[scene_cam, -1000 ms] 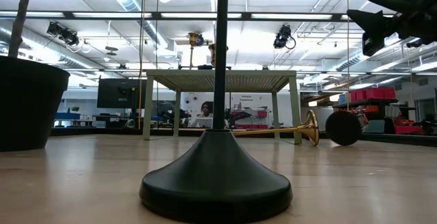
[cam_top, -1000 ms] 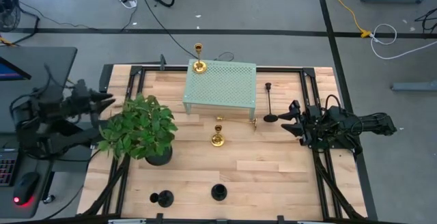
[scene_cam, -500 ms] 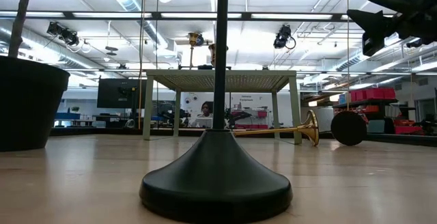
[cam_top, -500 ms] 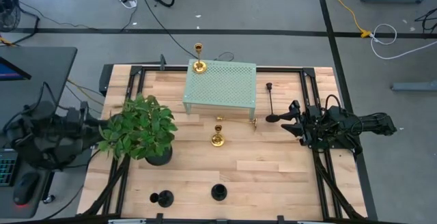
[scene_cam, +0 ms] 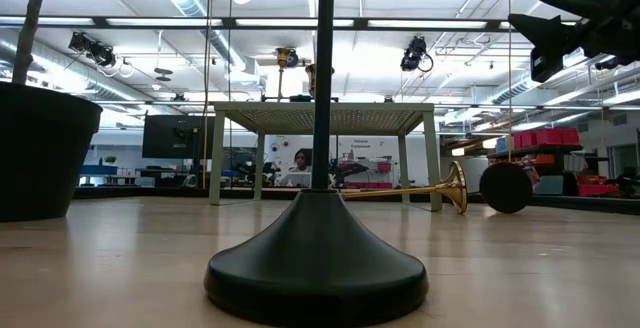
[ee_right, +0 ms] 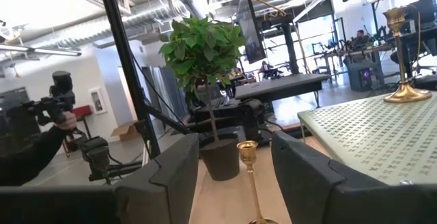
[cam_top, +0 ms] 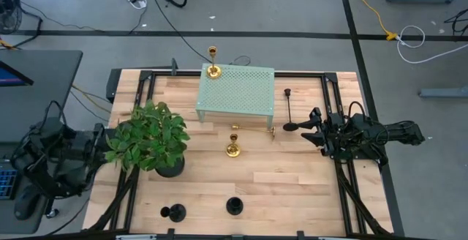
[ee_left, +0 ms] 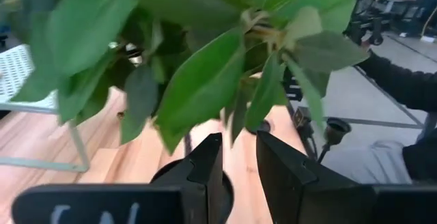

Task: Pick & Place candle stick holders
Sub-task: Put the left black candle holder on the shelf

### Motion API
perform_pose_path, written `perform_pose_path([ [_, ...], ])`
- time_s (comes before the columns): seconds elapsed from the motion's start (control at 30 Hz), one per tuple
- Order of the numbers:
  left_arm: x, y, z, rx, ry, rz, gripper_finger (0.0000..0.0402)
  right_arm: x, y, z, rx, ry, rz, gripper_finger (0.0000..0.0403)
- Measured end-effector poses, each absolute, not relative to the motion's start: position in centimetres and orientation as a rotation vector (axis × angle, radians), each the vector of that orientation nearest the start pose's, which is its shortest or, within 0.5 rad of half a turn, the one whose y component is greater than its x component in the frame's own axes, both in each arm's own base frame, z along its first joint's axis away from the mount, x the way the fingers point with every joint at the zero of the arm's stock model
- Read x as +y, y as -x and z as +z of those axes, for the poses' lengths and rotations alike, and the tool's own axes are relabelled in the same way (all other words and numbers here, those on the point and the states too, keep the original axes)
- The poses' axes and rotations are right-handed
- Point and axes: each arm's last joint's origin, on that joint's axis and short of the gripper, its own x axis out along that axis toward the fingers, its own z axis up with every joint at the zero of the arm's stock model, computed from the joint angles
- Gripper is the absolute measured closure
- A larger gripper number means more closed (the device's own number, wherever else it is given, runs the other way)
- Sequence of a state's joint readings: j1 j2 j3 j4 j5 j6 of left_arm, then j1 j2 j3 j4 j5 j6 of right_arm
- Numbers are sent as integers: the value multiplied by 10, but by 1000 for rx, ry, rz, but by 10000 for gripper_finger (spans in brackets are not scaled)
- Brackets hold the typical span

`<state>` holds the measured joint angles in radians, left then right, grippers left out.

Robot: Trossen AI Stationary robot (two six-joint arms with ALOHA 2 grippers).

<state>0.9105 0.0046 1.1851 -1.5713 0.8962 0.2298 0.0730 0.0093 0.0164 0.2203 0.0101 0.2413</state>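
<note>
We hover the half-open right pincer (cam_top: 306, 132) beside the toppled black holder (cam_top: 289, 110); the left pincer (ee_left: 235, 173), slightly parted and empty, waits. Next: descend and grip its stem.

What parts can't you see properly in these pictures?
- Top of the near black candle holder: cut off by the low view's upper edge.
- Left gripper: out of frame in the low view.
- Table behind the plant: blocked by blurry leaves in the left wrist view.
</note>
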Motion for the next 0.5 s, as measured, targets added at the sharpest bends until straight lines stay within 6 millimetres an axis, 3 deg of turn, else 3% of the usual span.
perform_pose_path([
  [0.5,-119,52,322,227,64,11,310,7,-95,189,-215,-288,95,218],
])
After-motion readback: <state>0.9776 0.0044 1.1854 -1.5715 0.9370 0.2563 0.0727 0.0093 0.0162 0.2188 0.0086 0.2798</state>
